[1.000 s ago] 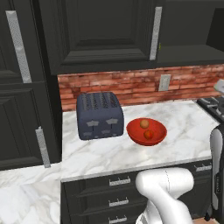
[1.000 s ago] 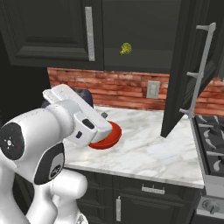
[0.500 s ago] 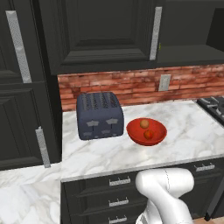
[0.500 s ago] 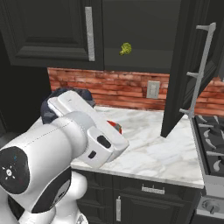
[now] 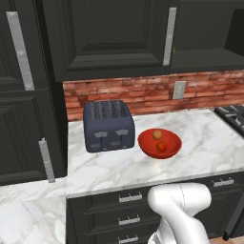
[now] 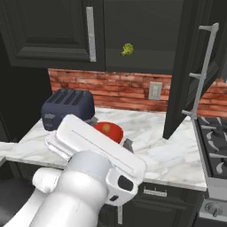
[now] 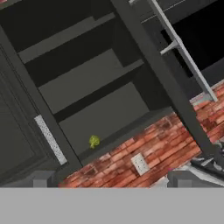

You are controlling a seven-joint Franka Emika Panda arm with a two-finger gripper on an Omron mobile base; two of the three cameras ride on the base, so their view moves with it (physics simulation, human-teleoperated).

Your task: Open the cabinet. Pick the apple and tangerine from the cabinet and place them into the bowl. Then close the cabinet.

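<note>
Left to right: toaster on the counter, red bowl just beside it holding tangerine and apple. Gripper spread wide and empty, aimed up at the open cabinet, yellow-green item on its lowest shelf.

The white marble tabletop carries a dark blue-grey toaster and, just beside it, a red bowl. A yellow-green bumpy item sits on the cabinet shelf.

Place: home kitchen
Evidence: black wall cabinet, marble counter, brick backsplash, toaster, stove far right
</note>
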